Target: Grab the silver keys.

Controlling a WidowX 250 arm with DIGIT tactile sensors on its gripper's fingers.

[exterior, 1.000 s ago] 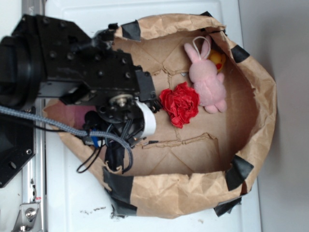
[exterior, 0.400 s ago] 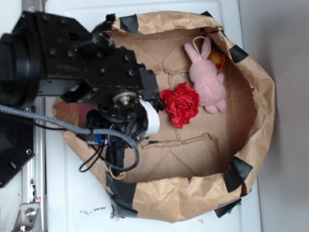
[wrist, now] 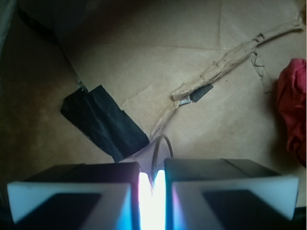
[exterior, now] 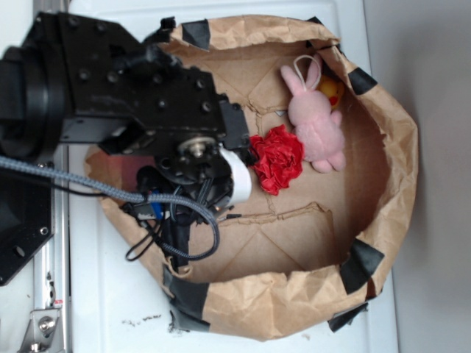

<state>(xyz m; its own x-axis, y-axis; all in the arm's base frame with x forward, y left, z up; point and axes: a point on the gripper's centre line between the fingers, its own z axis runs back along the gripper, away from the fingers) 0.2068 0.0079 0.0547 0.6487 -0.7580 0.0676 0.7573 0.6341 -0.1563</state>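
**Currently: claw nearly closed, keys barely visible**

Item 1, gripper (wrist: pixel 152 184). In the wrist view your two pads stand almost together, with only a narrow bright slit between them. A thin wire loop (wrist: pixel 162 146) rises out of that slit, so you appear to have pinched something thin. Whether the pads truly bear on it cannot be told (glare fills the gap).

Item 2, the silver keys. Only that wire loop shows, right at the front of the pads; the keys themselves are hidden beneath the claw. In the exterior view the arm covers them altogether, so their place is judged to be under the gripper, well to the arm side of the red flower (exterior: pixel 278 158).

Item 3, paper basin (exterior: pixel 294 290). Creased brown paper, patched with black tape (wrist: pixel 103 122) just beyond the pads on one side, with a torn ridge (wrist: pixel 230 60) further out toward the flower.

Item 4, pink rabbit (exterior: pixel 315 121), just beyond the flower, away from the gripper. No concern.

Risks, as judged:
- Your hold may rest on the wire alone; thin round wire could slip out of flat pads when you lift.
- The keys would swing below the pads and might catch the torn ridge.
- The pads may also have nipped a paper fold, which would drag the basin upward.
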